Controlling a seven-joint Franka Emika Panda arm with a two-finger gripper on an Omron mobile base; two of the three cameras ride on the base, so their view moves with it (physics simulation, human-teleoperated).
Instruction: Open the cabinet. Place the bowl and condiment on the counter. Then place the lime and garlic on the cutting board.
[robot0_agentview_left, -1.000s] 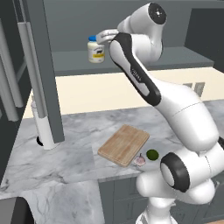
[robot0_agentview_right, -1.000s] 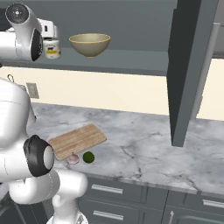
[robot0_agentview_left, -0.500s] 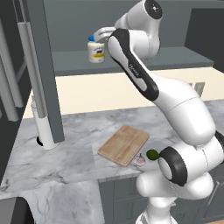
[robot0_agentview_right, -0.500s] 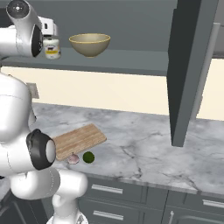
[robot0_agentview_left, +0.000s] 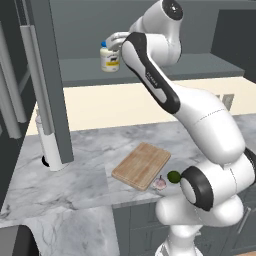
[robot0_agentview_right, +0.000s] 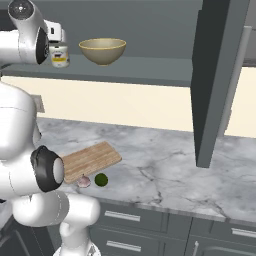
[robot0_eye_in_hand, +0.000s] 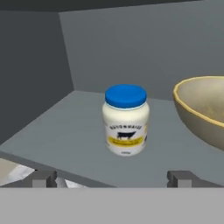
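My claw (robot0_eye_in_hand: 112, 178) is apart, level with the jar (robot0_eye_in_hand: 125, 119) on the cabinet (robot0_agentview_right: 150, 70) shelf, not touching; bowl (robot0_eye_in_hand: 201, 109) beside it. Lime (robot0_agentview_left: 173, 176) and garlic (robot0_agentview_left: 160, 183) at the table (robot0_agentview_left: 75, 170) front edge, off the board (robot0_agentview_left: 141, 165).

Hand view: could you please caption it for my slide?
Open hand lined up on the blue-lidded condiment jar on the cabinet shelf, the bowl beside it.

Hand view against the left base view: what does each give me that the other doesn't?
Hand view alone: the bowl right beside the condiment on the cabinet shelf, and the open claw short of the jar, its fingertips set wide. Left base view alone: the cutting board on the counter, with the garlic and lime off its near corner. Both: the condiment and shelf.
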